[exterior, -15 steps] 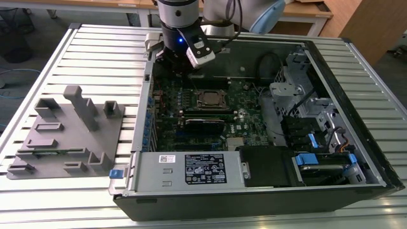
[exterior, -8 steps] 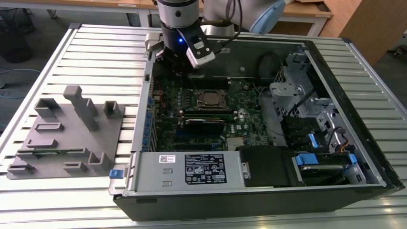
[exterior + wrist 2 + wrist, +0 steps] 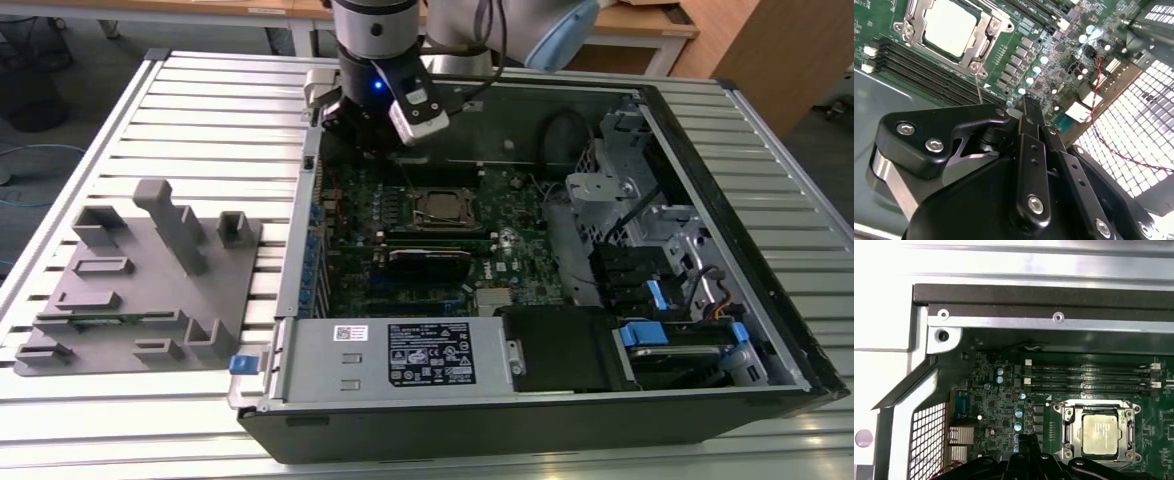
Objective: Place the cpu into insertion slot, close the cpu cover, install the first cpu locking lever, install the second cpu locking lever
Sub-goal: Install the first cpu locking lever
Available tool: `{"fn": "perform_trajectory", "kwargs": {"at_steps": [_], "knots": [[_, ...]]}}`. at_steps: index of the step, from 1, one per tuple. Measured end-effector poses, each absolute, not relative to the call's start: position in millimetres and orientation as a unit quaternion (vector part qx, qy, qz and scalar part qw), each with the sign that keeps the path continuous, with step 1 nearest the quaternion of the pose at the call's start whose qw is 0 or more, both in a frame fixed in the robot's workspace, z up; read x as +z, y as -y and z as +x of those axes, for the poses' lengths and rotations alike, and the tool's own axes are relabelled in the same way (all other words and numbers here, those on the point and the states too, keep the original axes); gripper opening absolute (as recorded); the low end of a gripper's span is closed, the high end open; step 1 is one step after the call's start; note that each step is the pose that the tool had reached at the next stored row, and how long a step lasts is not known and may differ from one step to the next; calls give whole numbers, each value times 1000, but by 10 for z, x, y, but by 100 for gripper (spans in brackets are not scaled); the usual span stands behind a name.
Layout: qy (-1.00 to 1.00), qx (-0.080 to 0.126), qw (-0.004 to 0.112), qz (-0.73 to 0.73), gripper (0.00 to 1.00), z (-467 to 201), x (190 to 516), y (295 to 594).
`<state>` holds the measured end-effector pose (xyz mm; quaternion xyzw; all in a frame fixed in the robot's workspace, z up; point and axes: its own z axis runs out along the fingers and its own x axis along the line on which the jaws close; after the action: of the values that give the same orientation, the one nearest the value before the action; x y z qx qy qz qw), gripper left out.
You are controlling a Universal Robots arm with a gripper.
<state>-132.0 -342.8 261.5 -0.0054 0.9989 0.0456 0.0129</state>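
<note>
Pale silver cpu [image 3: 1101,434] lies under the apparently closed cpu cover [image 3: 1071,433].

The bench [image 3: 214,110] has a silvery metal top of long parallel ribbed slats with dark grooves between them, running across the exterior view. Two things lie directly on it. Toward the exterior view's left, a grey moulded fixture block [image 3: 147,270] with upright posts and shallow pockets sits flat on the slats. Just beside it, toward the exterior view's right, a black desktop computer case [image 3: 534,440] lies on its side with its open face upward, covering most of the bench. Bare slats show around both.
</note>
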Motion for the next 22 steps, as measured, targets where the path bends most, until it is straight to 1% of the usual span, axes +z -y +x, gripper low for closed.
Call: {"fn": "perform_trajectory", "kwargs": {"at_steps": [4,7,10,18,22], "knots": [[-998,66,13,-5,11,-1312,2614,3430],[-996,89,13,-5,11,-1311,2613,3434],[-995,102,13,-5,11,-1311,2612,3438],[-993,121,13,-4,11,-1306,2547,3439],[-992,126,12,-4,11,-1265,2531,3439]]}}
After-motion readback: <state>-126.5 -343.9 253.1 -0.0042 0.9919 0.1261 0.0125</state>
